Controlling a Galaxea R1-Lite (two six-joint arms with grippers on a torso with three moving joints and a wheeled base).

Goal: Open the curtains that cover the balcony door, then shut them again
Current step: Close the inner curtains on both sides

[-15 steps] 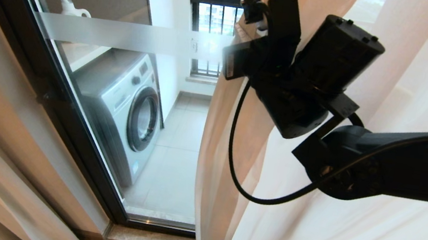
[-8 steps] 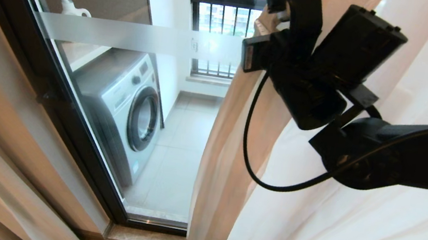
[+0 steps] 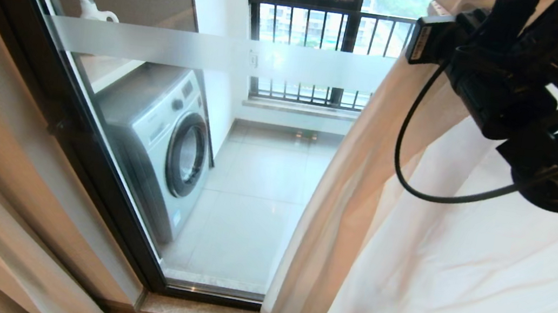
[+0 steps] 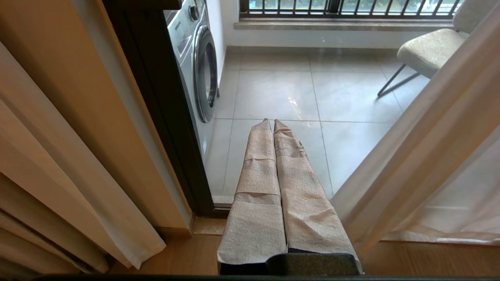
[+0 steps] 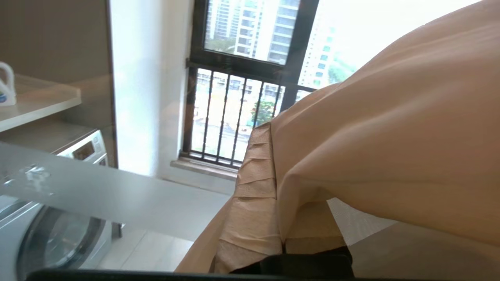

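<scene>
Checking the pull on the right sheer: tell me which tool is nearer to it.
Right. The right tool is shut on the right sheer curtain, fabric draped over it. The left tool hangs shut and apart from it, pointing at the balcony floor.

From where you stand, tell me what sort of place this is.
Likely a flat's room facing a laundry balcony: a washing machine behind the balcony door, curtains, and a barred window overlooking tower blocks.

Pale grey glazed tile floor covers the balcony. A white front-loading washing machine stands directly on it against the left wall. A beige upholstered chair on thin black metal legs stands on the tiles near the barred window. Indoors, light wooden plank flooring meets the door threshold.
</scene>
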